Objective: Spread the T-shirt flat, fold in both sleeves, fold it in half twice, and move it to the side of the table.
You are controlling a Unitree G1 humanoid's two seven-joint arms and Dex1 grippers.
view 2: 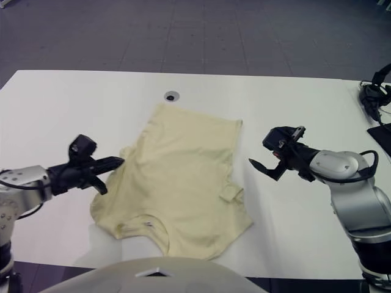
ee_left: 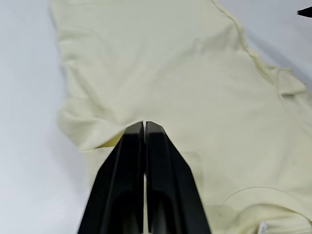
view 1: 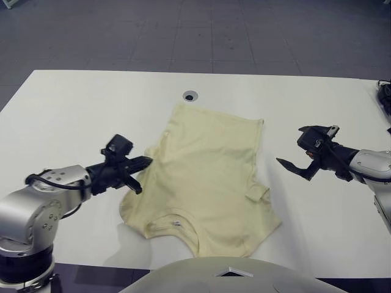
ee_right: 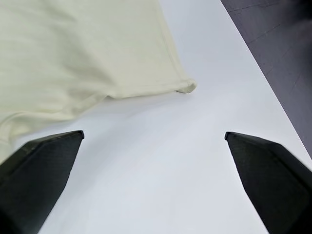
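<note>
A pale yellow T-shirt (view 1: 208, 177) lies on the white table (view 1: 73, 110), collar toward me and hem at the far side. It is partly rumpled, with a small folded flap at its right sleeve (view 1: 259, 194). My left gripper (view 1: 148, 161) sits at the shirt's left sleeve edge. In the left wrist view its fingers (ee_left: 131, 161) are pressed together, with a fold of the T-shirt (ee_left: 195, 73) at their tips. My right gripper (view 1: 305, 149) hovers open over bare table, right of the shirt. The right wrist view shows the T-shirt (ee_right: 73, 48) hem corner ahead of it.
A round hole (view 1: 190, 96) is set in the table just beyond the hem. Black cables (view 1: 385, 97) lie at the far right edge. Bare tabletop stretches to the left and right of the shirt.
</note>
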